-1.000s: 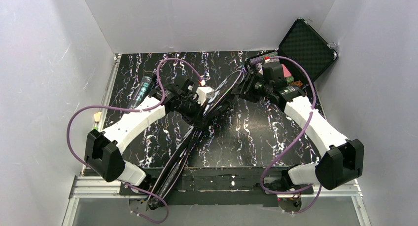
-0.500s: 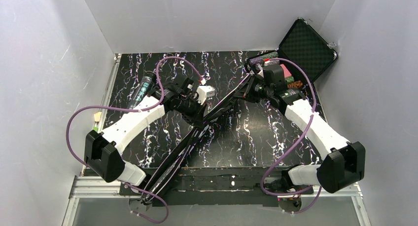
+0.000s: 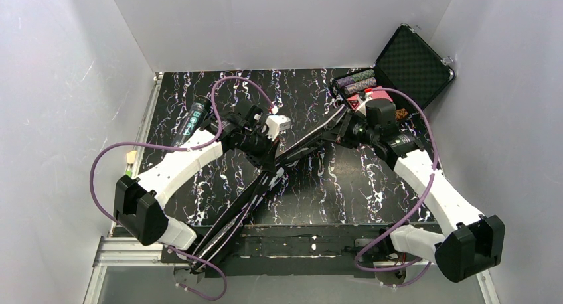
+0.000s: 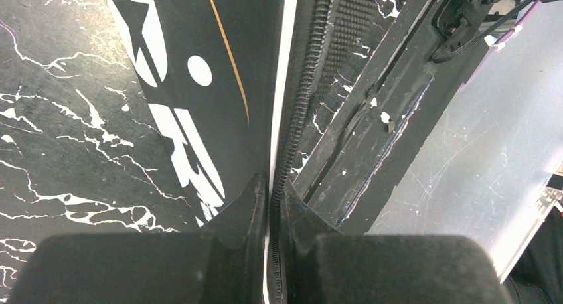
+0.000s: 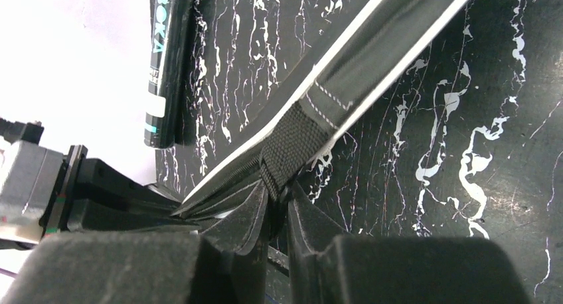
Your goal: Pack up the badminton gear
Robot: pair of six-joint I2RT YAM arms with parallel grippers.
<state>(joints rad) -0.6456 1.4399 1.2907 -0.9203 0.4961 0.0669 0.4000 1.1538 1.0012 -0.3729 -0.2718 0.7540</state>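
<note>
Our long black racket-shaped fabric bag (image 3: 303,144) lies diagonally across the black marbled surface (image 3: 372,184), reaching past its near edge. Our left fingers (image 4: 247,204) are pinched narrow on its zip edge (image 4: 299,118). Our right fingers (image 5: 249,215) clamp the black webbing loop (image 5: 295,145) at its far end. We judge it needs even tension: pull low and straight, without twisting the zip.

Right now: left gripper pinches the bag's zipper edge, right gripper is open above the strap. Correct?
Not quite. The right gripper is not open above the strap: the right wrist view shows its jaws closed on the black webbing strap of the racket bag. The left gripper does pinch the bag's zipper edge.
</note>
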